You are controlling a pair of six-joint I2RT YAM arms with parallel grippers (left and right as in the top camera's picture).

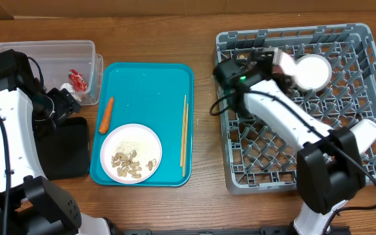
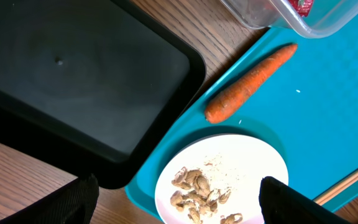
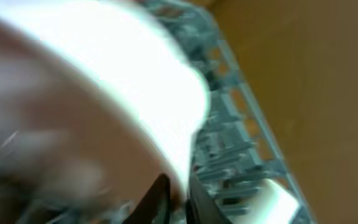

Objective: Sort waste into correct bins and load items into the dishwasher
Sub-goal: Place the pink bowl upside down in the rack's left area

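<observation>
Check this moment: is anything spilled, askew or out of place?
Mostly tidy. A carrot lies loose on the teal tray, off the plate, and a few white specks, possibly rice, dot the tray near it. The right wrist view is smeared by motion blur. Nothing looks damaged.

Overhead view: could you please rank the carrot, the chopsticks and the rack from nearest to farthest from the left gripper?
1. Carrot: on the left edge of the teal tray, just right of the left gripper.
2. Chopsticks: along the tray's right side.
3. Rack: far right, beyond the tray.
</observation>
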